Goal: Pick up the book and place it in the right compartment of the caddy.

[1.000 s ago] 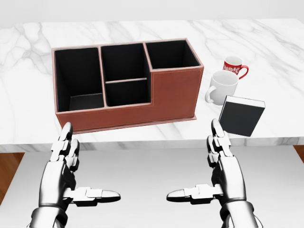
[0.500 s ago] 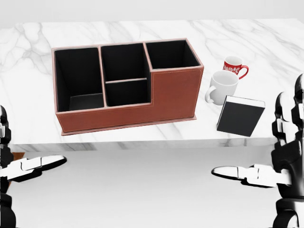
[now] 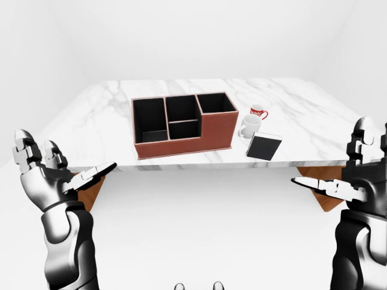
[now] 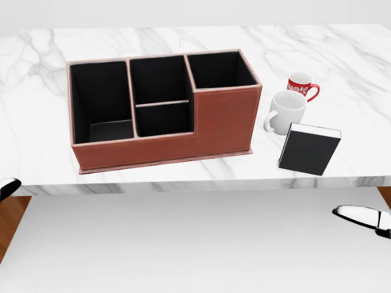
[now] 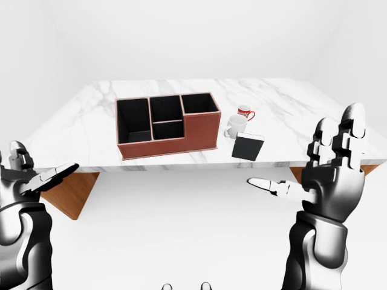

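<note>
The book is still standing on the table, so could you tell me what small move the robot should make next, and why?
Probably bring the right hand in toward the book. It stands untouched by the white mug, right of the caddy; both hands, the left hand too, are open and spread wide, short of the table.

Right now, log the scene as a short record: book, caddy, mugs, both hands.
book: upright on the marble table, right of the caddy, untouched
caddy: brown, all compartments look empty
white mug: just above the book in the head view
red mug: beyond the white mug
left hand: open, raised wide left, holding nothing
right hand: open, raised wide right, holding nothing
</note>
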You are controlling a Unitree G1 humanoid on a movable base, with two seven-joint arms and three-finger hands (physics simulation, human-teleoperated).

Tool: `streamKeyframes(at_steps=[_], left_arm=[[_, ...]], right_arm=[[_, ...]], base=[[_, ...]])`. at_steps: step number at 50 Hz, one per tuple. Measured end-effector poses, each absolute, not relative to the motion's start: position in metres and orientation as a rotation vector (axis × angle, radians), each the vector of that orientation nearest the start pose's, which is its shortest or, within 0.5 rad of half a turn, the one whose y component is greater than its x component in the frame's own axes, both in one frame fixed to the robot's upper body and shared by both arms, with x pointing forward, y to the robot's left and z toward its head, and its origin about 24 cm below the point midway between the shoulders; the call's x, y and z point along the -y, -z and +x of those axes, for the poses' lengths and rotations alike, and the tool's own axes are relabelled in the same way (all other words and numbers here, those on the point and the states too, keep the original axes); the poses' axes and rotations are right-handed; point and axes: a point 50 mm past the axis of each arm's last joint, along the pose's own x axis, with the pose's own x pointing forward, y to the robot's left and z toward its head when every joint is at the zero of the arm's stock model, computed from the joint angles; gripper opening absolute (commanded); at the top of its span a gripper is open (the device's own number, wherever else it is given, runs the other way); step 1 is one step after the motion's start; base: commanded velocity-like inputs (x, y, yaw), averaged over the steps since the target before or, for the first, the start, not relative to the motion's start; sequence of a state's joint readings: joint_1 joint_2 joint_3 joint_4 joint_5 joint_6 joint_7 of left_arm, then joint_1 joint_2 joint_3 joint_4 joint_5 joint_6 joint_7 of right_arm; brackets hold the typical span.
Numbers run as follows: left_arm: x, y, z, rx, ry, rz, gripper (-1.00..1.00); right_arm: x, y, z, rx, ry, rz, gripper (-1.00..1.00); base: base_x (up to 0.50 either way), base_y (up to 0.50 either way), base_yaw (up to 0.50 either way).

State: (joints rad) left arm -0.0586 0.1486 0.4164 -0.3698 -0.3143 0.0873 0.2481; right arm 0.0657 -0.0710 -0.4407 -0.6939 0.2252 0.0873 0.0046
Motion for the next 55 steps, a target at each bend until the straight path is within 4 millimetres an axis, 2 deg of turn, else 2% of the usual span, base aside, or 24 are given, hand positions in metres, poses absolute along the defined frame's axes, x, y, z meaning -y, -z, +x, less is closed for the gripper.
streamKeyframes(at_steps=[17,55], left_arm=[[-0.2721,-0.1497,0.223,0.426,-0.572,-0.182,1.0],[-0.2725,-0.146,0.2237,0.41,-0.577,-0.19,1.0]], right_arm=[[0.2416,-0.1849,0.1826,0.601,0.324,-0.025,1.0],[0.242,-0.183,0.1831,0.59,0.321,-0.035,1.0]], base=[[0.23,0.0,0.0],[0.29,0.0,0.0]])
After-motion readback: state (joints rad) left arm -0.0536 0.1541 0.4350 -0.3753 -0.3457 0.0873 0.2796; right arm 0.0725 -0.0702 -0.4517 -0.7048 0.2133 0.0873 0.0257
